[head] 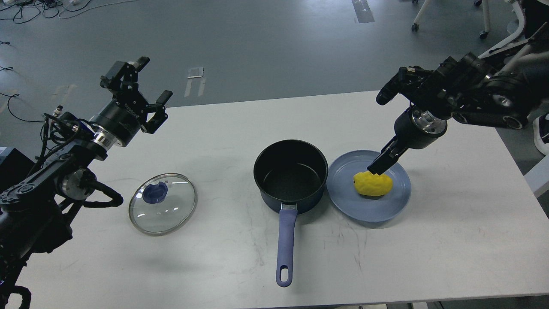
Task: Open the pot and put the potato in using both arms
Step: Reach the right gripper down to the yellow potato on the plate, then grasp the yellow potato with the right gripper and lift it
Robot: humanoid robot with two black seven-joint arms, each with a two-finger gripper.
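My right claw (379,165) reaches down over the blue plate (396,199), its dark fingertips at the upper left of the potato (373,183). From this angle the fingers overlap into one dark shape, so I cannot tell whether they are spread, closed or gripping the potato. The potato lies on the plate directly under that claw, lumpy and bright yellow, a little left of the plate's middle. Just to the left of my right claw stands the pot (291,175), open, its black inside bare, with its rim touching or very nearly touching the plate's left edge. Its long blue handle (286,244) runs from the pot toward me, ending in a hole near the table's near edge. My left claw (143,92) hangs in the air well to the left of the pot, above the far left part of the white table (450,249), raised and pointing up and away from me; its fingers are spread apart and hold nothing. Below that claw and nearer to me, the glass lid (163,204) lies flat on the table, with its blue knob (155,192) showing at its middle and a metal ring around its edge. The lid is well apart from the pot, with bare table between them. Beyond the table's far edge, past both claws, is grey floor with some cables at the upper left and chair legs on casters at the upper right.
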